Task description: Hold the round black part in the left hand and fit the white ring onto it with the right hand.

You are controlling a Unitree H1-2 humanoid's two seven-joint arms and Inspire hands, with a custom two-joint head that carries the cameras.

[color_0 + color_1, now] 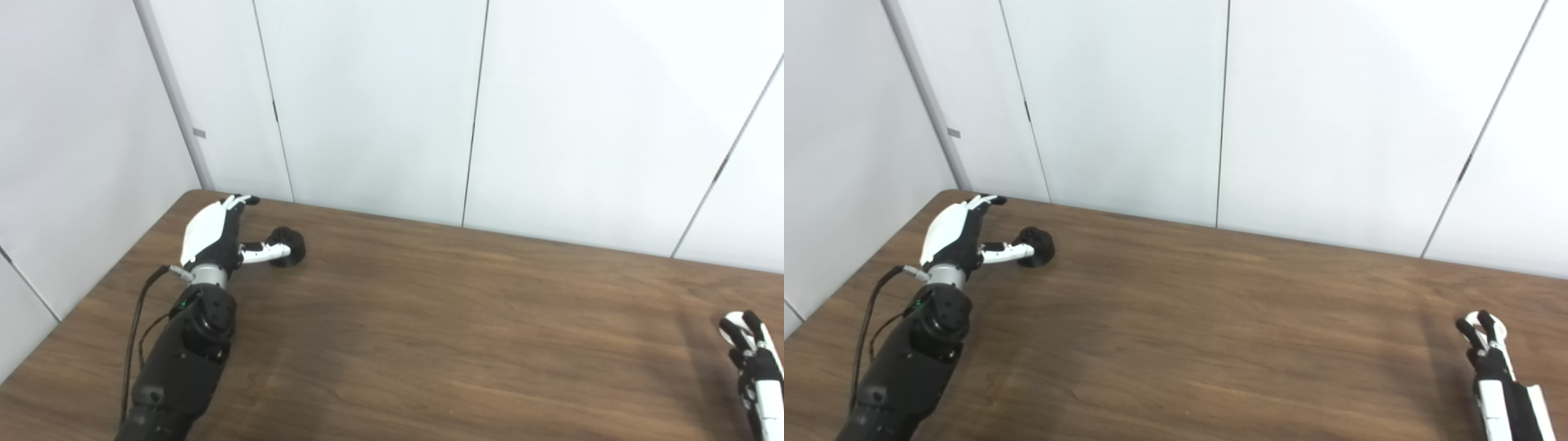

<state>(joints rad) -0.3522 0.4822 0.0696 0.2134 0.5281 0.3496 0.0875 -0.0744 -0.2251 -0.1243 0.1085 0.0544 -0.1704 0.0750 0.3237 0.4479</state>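
Observation:
The round black part (pixel 288 246) lies on the wooden table (pixel 441 318) near its back left corner. My left hand (pixel 214 233) rests just left of it, fingers stretched toward the wall and apart. Its thumb points right and reaches the near side of the part without gripping it. At the right edge of the table my right hand (pixel 1488 349) has its dark fingertips pinched on the white ring (pixel 1479 320), low over the tabletop. The ring shows only partly behind the fingertips.
White wall panels (pixel 380 104) stand right behind the table's back edge, and another wall runs close along the left side. The left arm's cable (pixel 138 318) loops beside the forearm. A wide stretch of bare wood separates the two hands.

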